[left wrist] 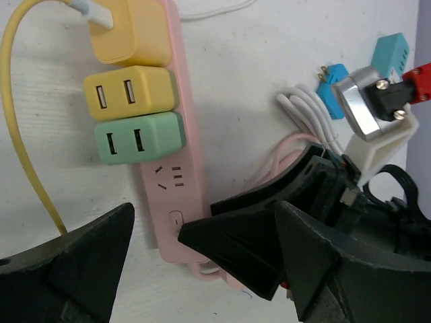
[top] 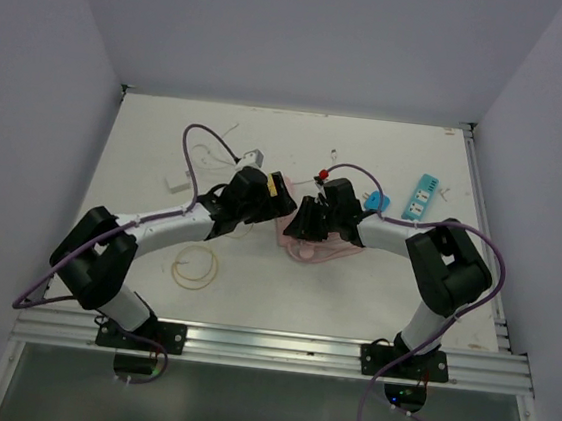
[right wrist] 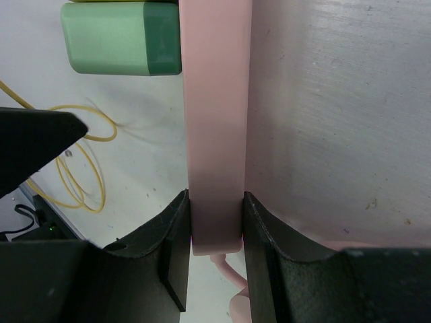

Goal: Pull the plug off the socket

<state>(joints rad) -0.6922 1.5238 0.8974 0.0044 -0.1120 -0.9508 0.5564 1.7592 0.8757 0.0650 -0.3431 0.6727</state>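
A pink power strip [left wrist: 183, 168] lies on the white table, also seen in the top view [top: 284, 235]. Three plugs sit in it: a yellow plug [left wrist: 131, 30] with a yellow cable, a yellow USB adapter [left wrist: 131, 89] and a green USB adapter [left wrist: 138, 138]. My right gripper [right wrist: 215, 225] is shut on the strip's switch end [right wrist: 215, 134], one finger on the socket face and one on the back. The green adapter [right wrist: 121, 37] shows beyond it. My left gripper [left wrist: 202, 269] is open above the same end, its fingers [left wrist: 67, 269] spread wide and holding nothing. One finger of the right gripper [left wrist: 256, 235] lies between them.
A yellow cable loop [top: 196, 265] lies front left. A blue power strip [top: 422, 197] and a blue adapter [top: 378, 201] lie at the right. The strip's coiled pink cable [top: 322, 253] sits under the right wrist. Small white parts [top: 251, 157] lie at the back left.
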